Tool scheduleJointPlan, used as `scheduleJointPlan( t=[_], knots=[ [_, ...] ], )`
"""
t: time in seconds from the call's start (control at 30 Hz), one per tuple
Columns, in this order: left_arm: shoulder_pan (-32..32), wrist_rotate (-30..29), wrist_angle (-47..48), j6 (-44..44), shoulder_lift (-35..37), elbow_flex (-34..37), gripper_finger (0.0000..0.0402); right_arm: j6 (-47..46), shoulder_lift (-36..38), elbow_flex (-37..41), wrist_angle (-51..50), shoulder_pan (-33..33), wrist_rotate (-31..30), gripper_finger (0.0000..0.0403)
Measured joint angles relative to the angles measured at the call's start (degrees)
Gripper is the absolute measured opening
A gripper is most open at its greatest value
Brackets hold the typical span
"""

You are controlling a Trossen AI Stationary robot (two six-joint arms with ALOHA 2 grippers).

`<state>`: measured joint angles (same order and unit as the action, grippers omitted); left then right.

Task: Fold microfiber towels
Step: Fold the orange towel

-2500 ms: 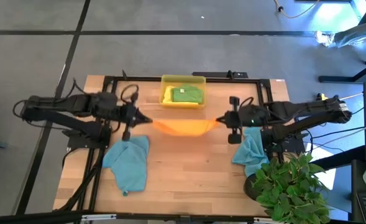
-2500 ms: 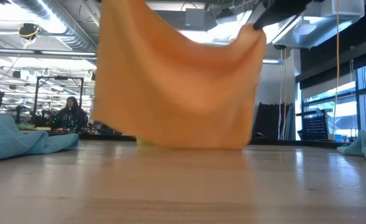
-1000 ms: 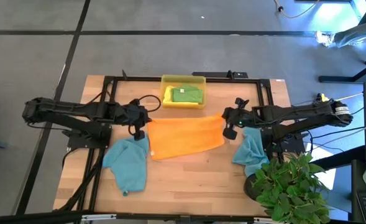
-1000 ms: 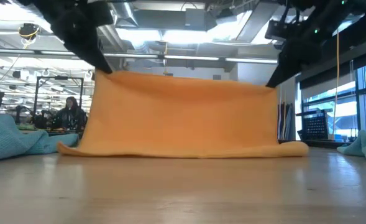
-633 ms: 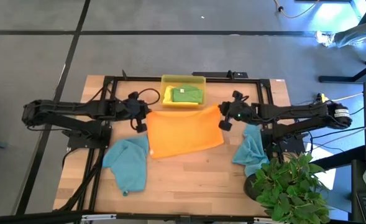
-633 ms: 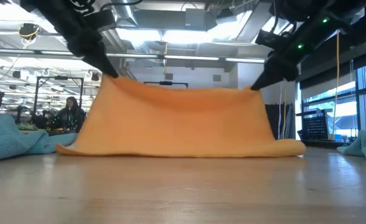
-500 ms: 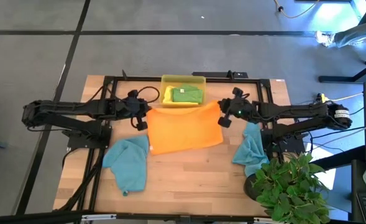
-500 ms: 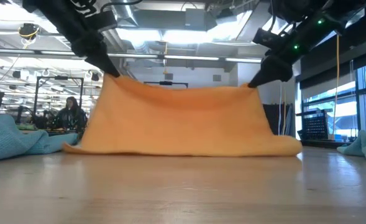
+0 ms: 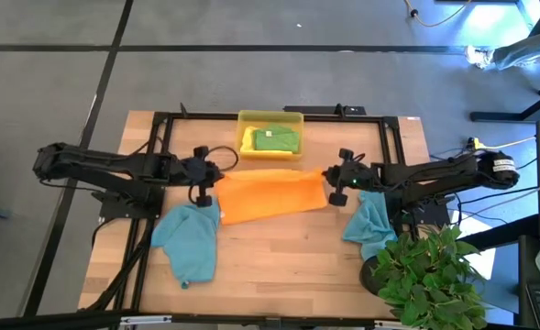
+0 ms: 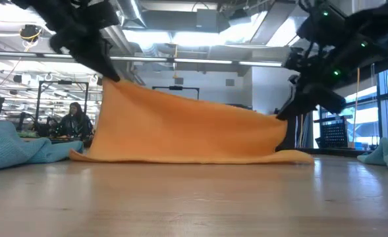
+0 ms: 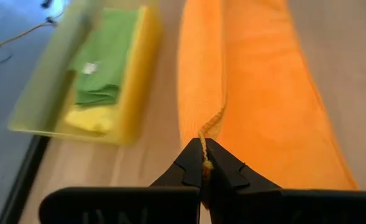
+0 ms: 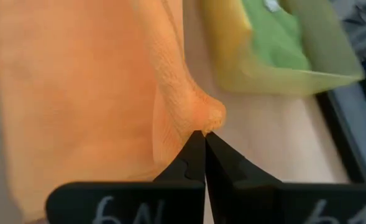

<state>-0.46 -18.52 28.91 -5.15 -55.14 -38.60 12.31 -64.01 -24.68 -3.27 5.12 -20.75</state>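
On the wooden table (image 9: pixel 279 266), the orange towel (image 9: pixel 270 193) is draping as a soft, doubled-looking band, its long axis running between the arms. The left gripper (image 9: pixel 216 173) and right gripper (image 9: pixel 325 176) are pinching its upper corners, jaws clamped shut on the cloth

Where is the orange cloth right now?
In the high view, the orange towel lies mid-table, stretched between the left claw and right claw, just in front of the yellow tray.
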Motion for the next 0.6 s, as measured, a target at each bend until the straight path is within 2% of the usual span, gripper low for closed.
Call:
scheduleJointPlan(
  t=[0.17, 0.4, 0.6],
  knots=[
    [-4.71, 1.01, -1.56, 0.0, -0.02, 4.55, 0.0, 0.06, 0.0, 3.52, 7.05, -2.96, 4.55, 0.0],
    [-8.44, 3.23, -11.29, 1.55, -0.04, 12.25, 0.0, 0.03, 0.0, 5.52, 7.54, -5.89, 6.54, 0.0],
    [-9.04, 3.25, -15.06, 1.66, -0.02, 15.02, 0.0, -0.49, 0.0, 7.87, 7.99, -6.18, 8.96, 0.0005]
  ],
)
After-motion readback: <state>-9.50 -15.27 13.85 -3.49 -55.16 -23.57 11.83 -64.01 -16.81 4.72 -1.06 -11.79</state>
